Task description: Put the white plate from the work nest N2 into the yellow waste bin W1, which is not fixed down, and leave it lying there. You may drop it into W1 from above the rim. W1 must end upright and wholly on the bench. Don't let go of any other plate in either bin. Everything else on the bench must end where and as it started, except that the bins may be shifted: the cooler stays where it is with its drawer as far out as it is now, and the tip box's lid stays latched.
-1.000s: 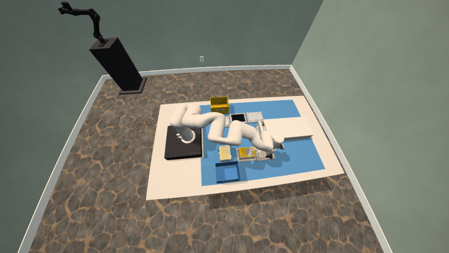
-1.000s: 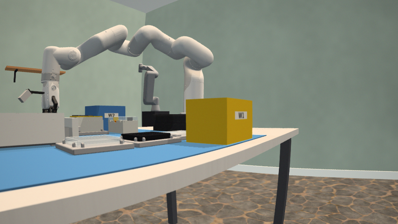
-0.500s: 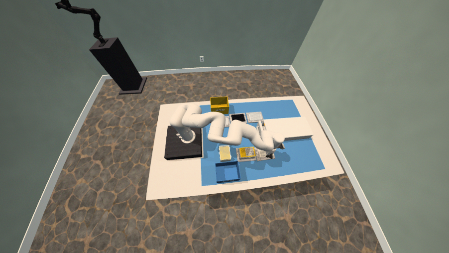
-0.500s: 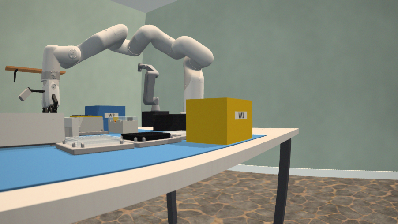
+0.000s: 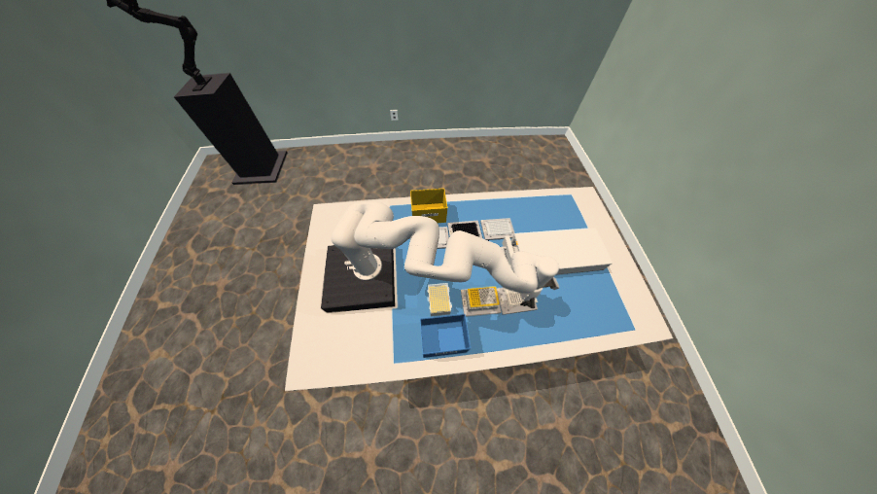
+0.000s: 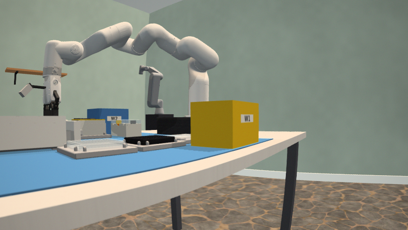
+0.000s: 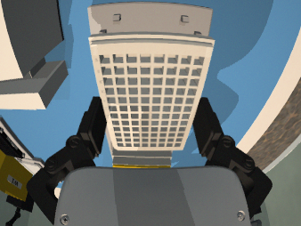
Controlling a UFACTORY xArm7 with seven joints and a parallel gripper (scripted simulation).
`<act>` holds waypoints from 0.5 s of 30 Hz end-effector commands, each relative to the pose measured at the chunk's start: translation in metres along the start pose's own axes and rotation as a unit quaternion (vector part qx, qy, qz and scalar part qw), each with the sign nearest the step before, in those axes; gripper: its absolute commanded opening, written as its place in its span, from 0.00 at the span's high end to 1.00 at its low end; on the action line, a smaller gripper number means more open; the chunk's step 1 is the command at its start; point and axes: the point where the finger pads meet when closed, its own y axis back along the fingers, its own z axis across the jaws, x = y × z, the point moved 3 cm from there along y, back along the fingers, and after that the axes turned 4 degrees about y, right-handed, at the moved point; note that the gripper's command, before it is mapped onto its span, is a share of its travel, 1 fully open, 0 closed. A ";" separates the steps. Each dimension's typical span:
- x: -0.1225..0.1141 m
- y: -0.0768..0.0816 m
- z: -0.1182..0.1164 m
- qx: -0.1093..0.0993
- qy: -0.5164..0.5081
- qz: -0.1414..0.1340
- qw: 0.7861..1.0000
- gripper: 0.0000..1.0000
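Observation:
My gripper is shut on the long sides of the white plate, a gridded well plate. It holds the plate a little above its grey nest. In the top view the gripper stands at the right end of the front row of nests. In the side view the gripper points down behind the long grey box, and its fingertips and the plate are hidden there. The yellow bin W1 stands upright at the far edge of the blue mat, and it also shows in the side view.
The blue bin W2 stands at the front of the mat. A yellow plate and a cream tip box lie left of the gripper. A black plate and a clear plate lie near W1. The long white cooler lies to the right.

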 end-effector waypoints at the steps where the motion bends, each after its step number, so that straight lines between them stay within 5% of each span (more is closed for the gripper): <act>1: 0.002 0.008 0.001 -0.001 0.000 0.003 1.000 1.00; 15: 0.001 0.028 0.001 -0.001 0.000 0.003 1.000 1.00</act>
